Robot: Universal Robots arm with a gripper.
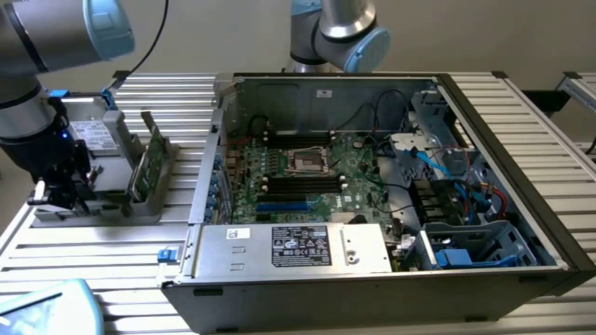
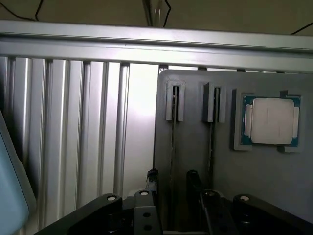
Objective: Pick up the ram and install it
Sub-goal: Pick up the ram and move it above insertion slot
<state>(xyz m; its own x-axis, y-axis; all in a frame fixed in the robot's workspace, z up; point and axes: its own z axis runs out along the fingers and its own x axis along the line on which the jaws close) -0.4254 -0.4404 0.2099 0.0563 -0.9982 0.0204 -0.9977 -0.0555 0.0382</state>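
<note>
Two open fingers of the black gripper [image 2: 172,177] are hanging over the thin green ram stick [image 2: 172,137]; lining up straight matters.

A plain beige wall [image 1: 214,35] backs the ribbed aluminium table [image 1: 93,246].

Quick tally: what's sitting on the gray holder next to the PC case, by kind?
On the gray holder:
ram sticks: 2
processor chip: 1
drive box: 1
circuit card: 1
Total: 5
</note>
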